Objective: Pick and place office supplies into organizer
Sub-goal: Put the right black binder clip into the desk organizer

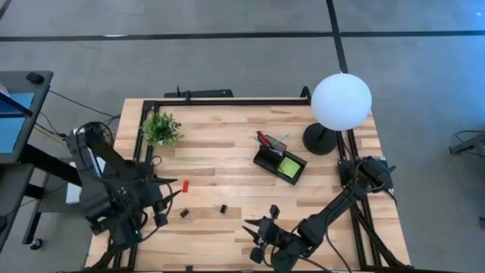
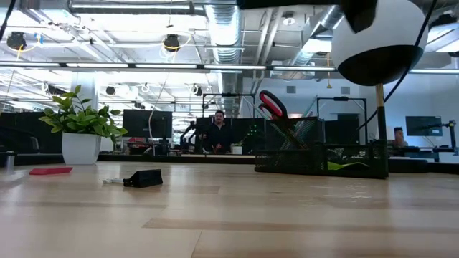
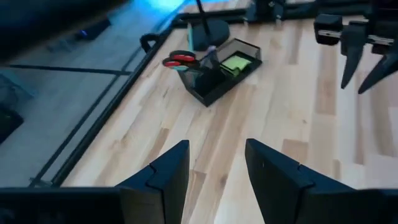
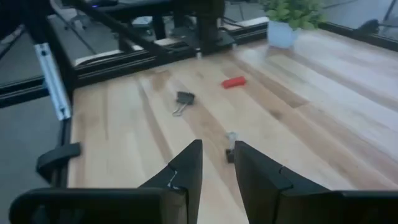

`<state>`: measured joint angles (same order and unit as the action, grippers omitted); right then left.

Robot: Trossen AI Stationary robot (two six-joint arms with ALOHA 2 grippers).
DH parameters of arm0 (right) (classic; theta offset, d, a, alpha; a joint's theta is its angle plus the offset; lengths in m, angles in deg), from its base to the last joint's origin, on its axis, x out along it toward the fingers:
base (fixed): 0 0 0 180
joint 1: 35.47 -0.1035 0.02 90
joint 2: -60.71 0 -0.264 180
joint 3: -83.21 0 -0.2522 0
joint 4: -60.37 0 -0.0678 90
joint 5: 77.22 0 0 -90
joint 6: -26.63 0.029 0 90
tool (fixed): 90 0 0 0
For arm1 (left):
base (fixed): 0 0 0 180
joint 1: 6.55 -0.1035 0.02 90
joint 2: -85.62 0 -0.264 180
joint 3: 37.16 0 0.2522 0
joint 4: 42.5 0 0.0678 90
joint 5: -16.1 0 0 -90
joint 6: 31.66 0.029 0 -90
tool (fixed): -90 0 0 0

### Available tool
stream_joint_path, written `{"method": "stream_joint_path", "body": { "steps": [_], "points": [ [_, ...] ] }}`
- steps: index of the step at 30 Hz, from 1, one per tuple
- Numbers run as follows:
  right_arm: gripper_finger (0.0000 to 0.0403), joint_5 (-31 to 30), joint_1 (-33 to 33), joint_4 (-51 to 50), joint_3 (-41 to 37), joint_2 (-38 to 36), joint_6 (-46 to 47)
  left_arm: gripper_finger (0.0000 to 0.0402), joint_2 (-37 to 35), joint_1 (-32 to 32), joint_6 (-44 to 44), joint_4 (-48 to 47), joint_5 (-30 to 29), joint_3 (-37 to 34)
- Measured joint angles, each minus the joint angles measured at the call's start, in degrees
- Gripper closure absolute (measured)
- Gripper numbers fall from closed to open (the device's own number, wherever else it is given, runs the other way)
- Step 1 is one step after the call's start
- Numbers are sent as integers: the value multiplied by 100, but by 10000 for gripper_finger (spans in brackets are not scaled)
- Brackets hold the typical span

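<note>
The black organizer stands right of the table's middle. Red-handled scissors stand in its taller section, handles up. A lime-green sticky-note pad lies in its tray. A small red block and two black clips lie flat on the wood at the near left. My left gripper hangs open over the table's near left, pointing toward the organizer. My right gripper is partly open well above the near middle. One clip lies below and beyond its fingertips.
A white globe lamp on a black base stands right of the organizer. A small potted plant sits at the far left. A black frame rail runs along the table's edges. Bare wood lies between the clips and the organizer.
</note>
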<state>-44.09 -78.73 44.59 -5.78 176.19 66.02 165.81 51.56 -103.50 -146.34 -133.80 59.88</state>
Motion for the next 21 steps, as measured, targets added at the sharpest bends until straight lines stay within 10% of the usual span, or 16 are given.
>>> {"method": "stream_joint_path", "body": {
  "steps": [9,21],
  "points": [
    [315,1279,750,-142,1,15,-219,248,-7,629,-2588,4,-1004,-1883],
    [315,2680,1300,347,5,15,-1844,248,-7,832,-3241,4,-30,-2393]
  ]
}}
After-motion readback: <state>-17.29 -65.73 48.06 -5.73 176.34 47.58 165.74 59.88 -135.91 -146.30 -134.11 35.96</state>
